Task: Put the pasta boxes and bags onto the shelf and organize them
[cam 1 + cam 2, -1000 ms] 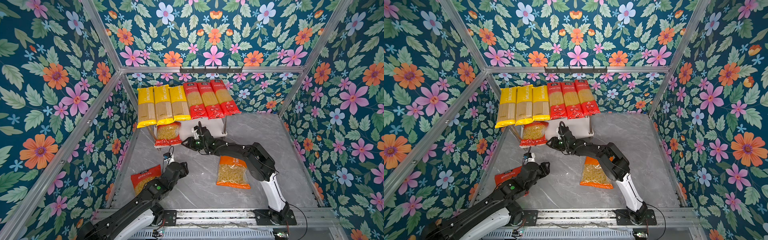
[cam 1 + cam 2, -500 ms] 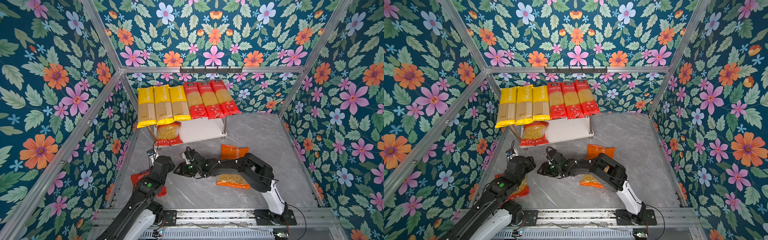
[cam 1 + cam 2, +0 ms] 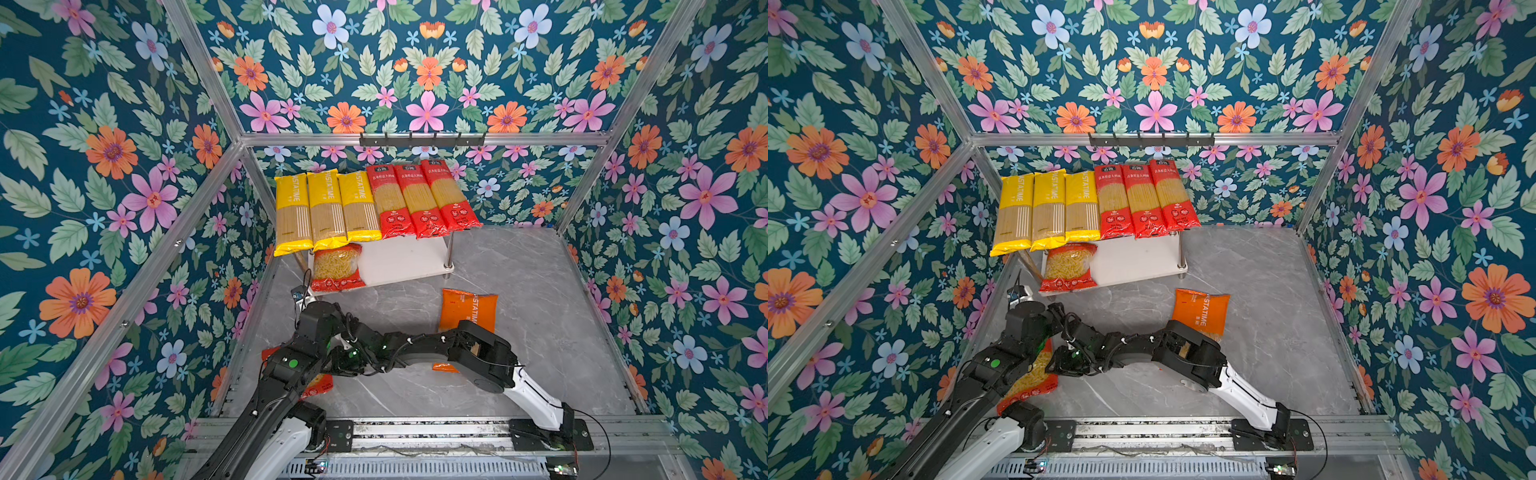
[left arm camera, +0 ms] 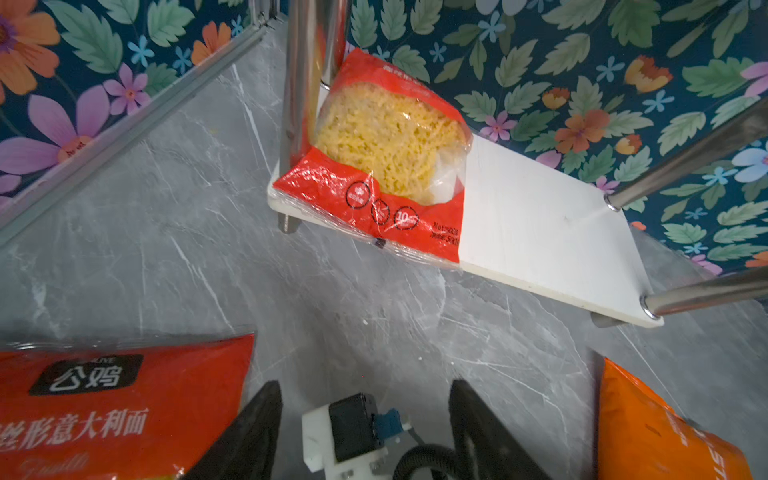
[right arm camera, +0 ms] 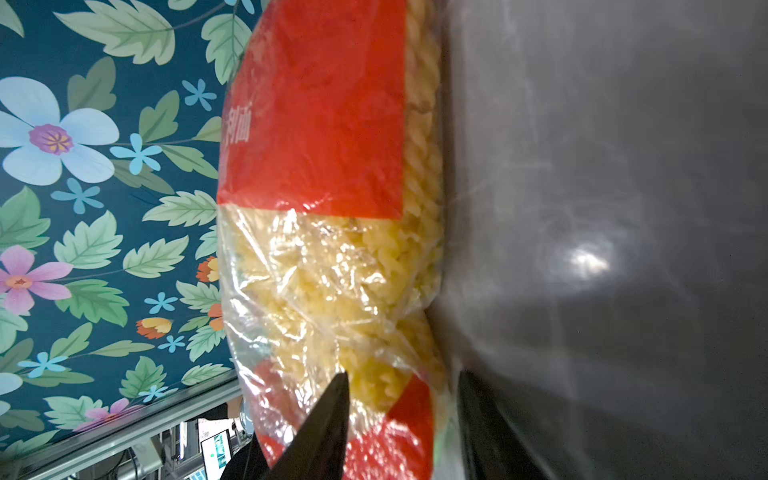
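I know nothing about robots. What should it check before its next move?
1. Right gripper around the loose red fusilli bag: ok, jaws straddle its end.
2. Grip firm: cannot tell.
3. Left gripper open and empty: ok.
4. Left arm clear of right arm: not ok, they overlap in both top views.
5. Room on the lower shelf board beside the shelved red bag: ok.
6. Orange bag out of the way: cannot tell, the right arm covers its near end.
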`<state>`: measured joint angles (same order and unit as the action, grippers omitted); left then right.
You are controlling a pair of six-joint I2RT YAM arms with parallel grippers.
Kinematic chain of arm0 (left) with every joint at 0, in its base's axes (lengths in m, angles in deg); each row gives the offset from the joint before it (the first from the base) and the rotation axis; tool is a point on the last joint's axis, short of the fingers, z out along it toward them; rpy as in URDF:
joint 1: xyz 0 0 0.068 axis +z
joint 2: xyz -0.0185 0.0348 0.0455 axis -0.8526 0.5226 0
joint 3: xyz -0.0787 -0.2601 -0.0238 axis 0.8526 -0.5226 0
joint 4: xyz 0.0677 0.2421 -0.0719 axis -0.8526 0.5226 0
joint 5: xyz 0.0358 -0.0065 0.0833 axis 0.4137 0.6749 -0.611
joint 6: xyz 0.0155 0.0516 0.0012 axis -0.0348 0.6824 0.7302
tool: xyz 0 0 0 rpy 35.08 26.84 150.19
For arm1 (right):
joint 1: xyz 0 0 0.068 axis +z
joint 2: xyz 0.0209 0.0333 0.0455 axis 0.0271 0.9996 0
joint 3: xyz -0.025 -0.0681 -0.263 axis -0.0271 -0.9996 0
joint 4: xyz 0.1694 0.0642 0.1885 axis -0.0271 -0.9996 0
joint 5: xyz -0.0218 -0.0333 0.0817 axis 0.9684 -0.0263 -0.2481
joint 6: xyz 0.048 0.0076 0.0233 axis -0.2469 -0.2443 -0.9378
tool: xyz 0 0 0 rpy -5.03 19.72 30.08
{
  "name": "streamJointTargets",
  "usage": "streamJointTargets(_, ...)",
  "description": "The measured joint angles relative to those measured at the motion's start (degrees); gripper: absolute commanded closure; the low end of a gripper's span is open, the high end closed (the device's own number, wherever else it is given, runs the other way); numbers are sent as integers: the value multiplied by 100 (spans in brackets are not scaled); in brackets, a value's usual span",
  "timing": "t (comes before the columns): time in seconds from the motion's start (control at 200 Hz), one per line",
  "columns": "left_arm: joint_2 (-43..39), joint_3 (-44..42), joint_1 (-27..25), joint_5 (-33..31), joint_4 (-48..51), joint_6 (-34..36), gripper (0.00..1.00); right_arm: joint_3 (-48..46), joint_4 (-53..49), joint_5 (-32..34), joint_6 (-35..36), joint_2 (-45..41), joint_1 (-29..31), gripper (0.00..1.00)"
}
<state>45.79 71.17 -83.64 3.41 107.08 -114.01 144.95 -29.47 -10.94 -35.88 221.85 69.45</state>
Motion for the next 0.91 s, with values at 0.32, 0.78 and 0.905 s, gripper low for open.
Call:
streamJointTargets(0.32,66,245,0,-2,238,138,33,-50,157,-125,-74,-13,39,95)
streamJointTargets(0.78,181,597,-11,553,258,138,34,-3327,713,103,120,-2369,-852,100)
streamJointTargets(0.905,367,308,-138,868,39,98,34,-4631,780,201,127,-3359,-1449,100)
